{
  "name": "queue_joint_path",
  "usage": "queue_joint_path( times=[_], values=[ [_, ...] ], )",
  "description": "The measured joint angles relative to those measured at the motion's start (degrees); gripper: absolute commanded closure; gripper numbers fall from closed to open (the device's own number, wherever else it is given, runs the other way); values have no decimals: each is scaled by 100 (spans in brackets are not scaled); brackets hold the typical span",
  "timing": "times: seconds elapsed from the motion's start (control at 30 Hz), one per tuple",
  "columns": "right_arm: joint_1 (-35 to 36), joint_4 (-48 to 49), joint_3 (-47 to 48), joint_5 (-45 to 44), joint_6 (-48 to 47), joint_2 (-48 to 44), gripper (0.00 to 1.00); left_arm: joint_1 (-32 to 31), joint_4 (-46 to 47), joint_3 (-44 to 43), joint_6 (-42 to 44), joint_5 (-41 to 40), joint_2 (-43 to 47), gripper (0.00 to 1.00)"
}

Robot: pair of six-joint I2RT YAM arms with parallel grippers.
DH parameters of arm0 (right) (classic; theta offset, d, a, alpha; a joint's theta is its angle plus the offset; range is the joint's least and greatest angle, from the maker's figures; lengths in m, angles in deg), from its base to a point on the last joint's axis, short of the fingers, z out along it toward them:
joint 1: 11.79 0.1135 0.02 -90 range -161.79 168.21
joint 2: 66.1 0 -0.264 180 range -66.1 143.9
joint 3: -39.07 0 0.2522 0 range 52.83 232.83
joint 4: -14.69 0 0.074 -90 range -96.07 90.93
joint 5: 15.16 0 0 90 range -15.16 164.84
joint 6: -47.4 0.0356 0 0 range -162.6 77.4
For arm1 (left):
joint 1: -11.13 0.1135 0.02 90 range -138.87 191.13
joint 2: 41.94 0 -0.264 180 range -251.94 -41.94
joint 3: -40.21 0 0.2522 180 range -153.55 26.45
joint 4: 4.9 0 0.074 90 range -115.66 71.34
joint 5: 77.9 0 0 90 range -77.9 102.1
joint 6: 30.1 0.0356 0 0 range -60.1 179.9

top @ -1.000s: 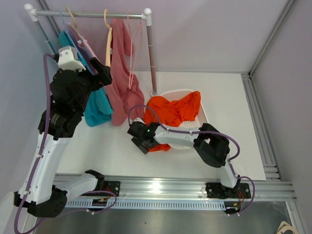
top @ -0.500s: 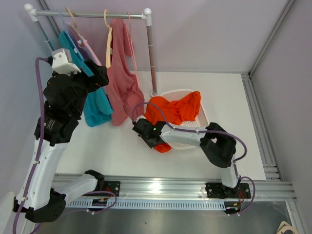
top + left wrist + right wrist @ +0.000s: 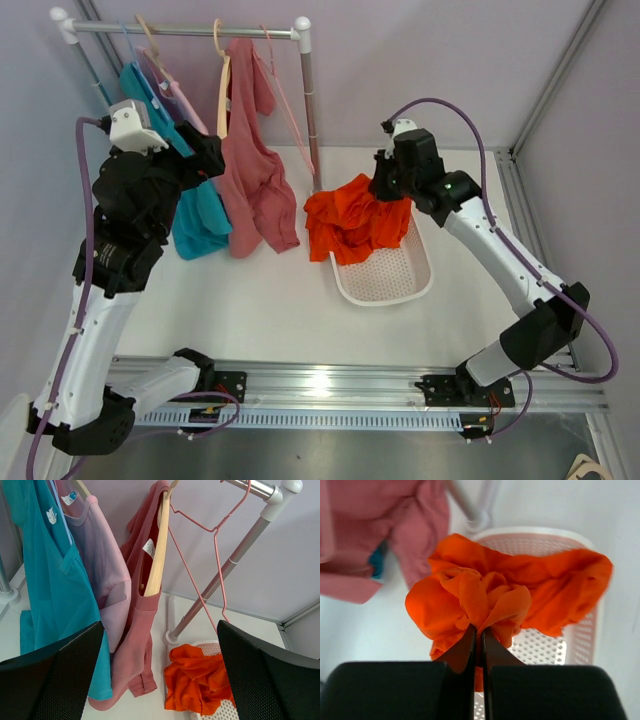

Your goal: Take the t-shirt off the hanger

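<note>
Where the top view looks down, the right gripper (image 3: 388, 188) is clamped on the orange t-shirt (image 3: 350, 225), which hangs bunched over the far end of the white basket (image 3: 395, 285). The left gripper (image 3: 205, 150) hovers by the rail (image 3: 180, 30) among hanging shirts. In the left wrist view, its jaws stand wide apart, facing a dusty-red shirt (image 3: 135, 645) on a wooden hanger (image 3: 159, 550), beside a pink wire hanger (image 3: 217, 560). In the right wrist view, the fingers (image 3: 462, 652) pinch tight on orange fabric above the basket.
</note>
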Motion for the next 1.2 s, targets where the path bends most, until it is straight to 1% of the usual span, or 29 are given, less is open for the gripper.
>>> queue_joint_path(
  times=[0.1,0.13,0.17,0.2,0.3,0.33,0.37,0.43,0.5,0.57,0.6,0.63,0.83,0.9,0.97,1.0,1.07,1.1,1.2],
  values=[
    [-369,-107,-140,-199,98,177,100,-11,2,2,2,0,-15,1],
    [-435,-114,-236,-254,116,225,94,-15,2,2,4,-2,-20,1],
    [-481,-122,-334,-264,127,254,79,-15,7,2,4,-4,-24,1],
    [-509,-173,-407,-251,153,293,52,-20,7,2,4,-11,-24,1],
    [-413,-402,-404,-393,118,549,29,-22,13,2,4,-28,-31,1],
    [-278,-431,-396,-612,76,660,14,-22,22,2,4,-28,-35,1],
    [-103,-448,-404,-793,55,741,10,-24,31,0,11,-35,-50,1],
    [341,-455,-461,-1110,-37,796,7,-24,33,-57,79,-81,-127,0],
    [833,-474,-455,-1482,-103,780,7,-15,61,-273,205,-181,-367,0],
    [1222,-474,-404,-1663,-122,752,6,96,59,-752,282,-177,-745,1],
    [1296,-461,-385,-1700,-122,730,6,164,81,-1027,317,-140,-1003,0],
    [1305,-417,-385,-1720,-122,684,6,229,61,-1274,345,-133,-1185,1],
    [962,-181,-435,-1709,-101,175,6,487,-85,-3679,785,118,-3104,0],
    [914,-170,-474,-1700,-96,-55,5,531,-118,-4319,892,201,-3617,1],
    [905,-144,-535,-1694,-96,-286,5,588,-109,-4607,960,275,-3943,4],
    [898,-136,-588,-1681,-96,-413,3,621,-94,-4623,970,297,-4028,5],
    [855,-136,-691,-1639,-98,-645,3,695,-94,-4623,979,372,-4170,7],
    [826,-136,-730,-1598,-98,-750,3,739,-92,-4623,994,409,-4240,11],
    [660,-146,-752,-1528,-103,-984,2,837,-72,-4623,1012,431,-4417,17]
  ],
)
